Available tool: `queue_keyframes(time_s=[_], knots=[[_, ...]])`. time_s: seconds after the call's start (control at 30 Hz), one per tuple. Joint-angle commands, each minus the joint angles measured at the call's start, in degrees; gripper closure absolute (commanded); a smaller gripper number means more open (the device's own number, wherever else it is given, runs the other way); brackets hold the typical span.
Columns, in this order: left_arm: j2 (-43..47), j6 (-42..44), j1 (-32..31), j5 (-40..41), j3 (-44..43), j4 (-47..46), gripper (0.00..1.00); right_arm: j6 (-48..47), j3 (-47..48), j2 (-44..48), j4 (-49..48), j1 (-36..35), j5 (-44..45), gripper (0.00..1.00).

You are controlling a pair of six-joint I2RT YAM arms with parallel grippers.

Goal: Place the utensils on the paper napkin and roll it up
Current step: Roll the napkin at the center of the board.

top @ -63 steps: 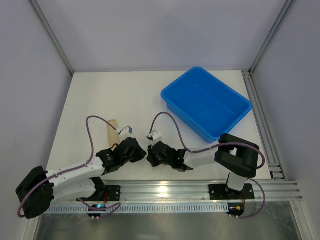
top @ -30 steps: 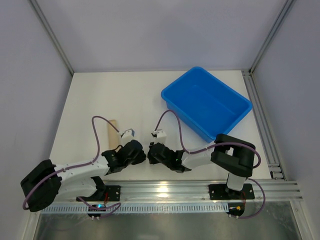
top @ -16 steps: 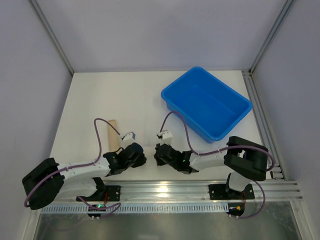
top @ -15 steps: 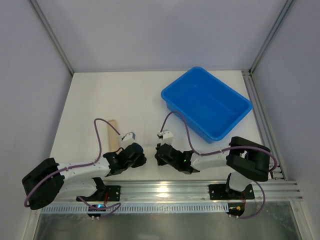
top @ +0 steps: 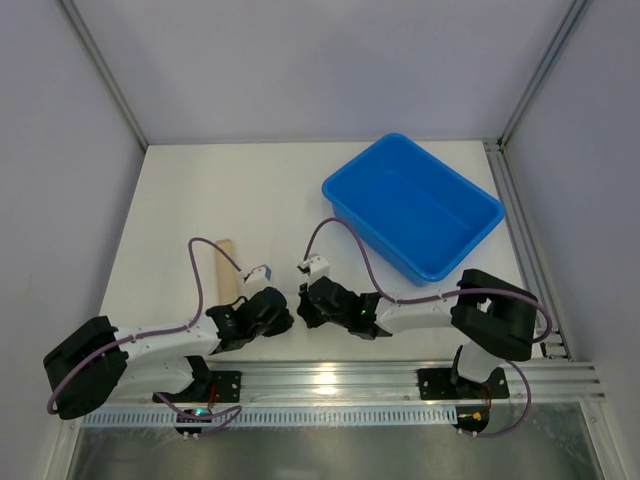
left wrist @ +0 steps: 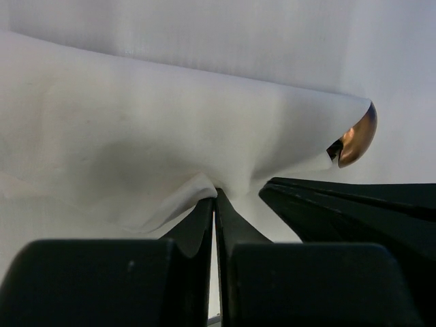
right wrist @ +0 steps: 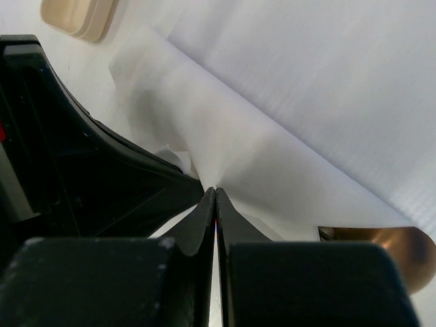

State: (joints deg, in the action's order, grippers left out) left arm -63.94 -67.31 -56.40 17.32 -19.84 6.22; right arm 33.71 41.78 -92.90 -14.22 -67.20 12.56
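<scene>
The white paper napkin lies folded over the utensils, a soft roll across both wrist views. A gold-bronze spoon bowl peeks from its end, also in the right wrist view. The fork is hidden. My left gripper is shut, pinching a napkin edge. My right gripper is shut too, but empty. In the top view the left gripper and right gripper meet tip to tip near the table's front edge.
A tan beige tray lies left of the grippers and shows at the top left of the right wrist view. A blue bin stands at the back right. A metal rail runs along the near edge.
The left gripper moved down, still pinching the napkin, and the right gripper rose. In the last half second the right gripper shifted slightly left toward the left one.
</scene>
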Motion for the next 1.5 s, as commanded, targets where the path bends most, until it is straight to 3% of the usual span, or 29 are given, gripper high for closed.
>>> queue_keyframes(time_s=[0.0, 0.23, 0.57, 0.77, 0.9, 1.03, 1.13, 1.37, 1.47], knots=[[0.4, -0.54, -0.46, -0.53, 0.94, -0.33, 1.0, -1.9, 2.95, -2.36, -3.18, 0.66, -4.02, 0.97], [-0.74, -0.46, -0.46, -0.8, 0.59, -1.21, 1.0, -1.11, 2.78, -4.92, -4.94, 0.75, -7.72, 0.96], [1.44, -0.02, -0.55, -1.24, 0.94, -2.0, 1.0, -0.14, 2.61, -8.61, -3.71, 0.75, -5.62, 0.97], [7.24, 2.18, -0.55, 0.34, 0.59, 1.16, 0.79, 0.48, 1.82, -10.81, -3.98, 0.75, -5.79, 0.96], [14.71, 3.59, -0.55, 3.68, -1.69, 8.35, 0.65, 0.39, 1.38, -11.42, -4.24, 0.75, -5.44, 0.96], [24.63, 5.25, -0.46, 10.09, -5.55, 18.79, 0.64, 0.39, 1.11, -11.86, -4.41, 0.75, -5.61, 0.96], [26.5, 7.54, -0.03, 13.96, -10.04, 24.52, 0.63, 0.39, 0.85, -12.21, -4.68, 0.75, -5.61, 0.96], [18.43, 15.97, 8.14, 4.84, -13.04, 20.34, 0.8, -0.14, 0.76, -12.13, -4.15, 0.75, -5.79, 0.96], [15.09, 18.79, 14.97, -5.78, -11.02, 14.12, 0.91, -0.49, 0.59, -11.6, -3.62, 0.84, -5.35, 0.96]])
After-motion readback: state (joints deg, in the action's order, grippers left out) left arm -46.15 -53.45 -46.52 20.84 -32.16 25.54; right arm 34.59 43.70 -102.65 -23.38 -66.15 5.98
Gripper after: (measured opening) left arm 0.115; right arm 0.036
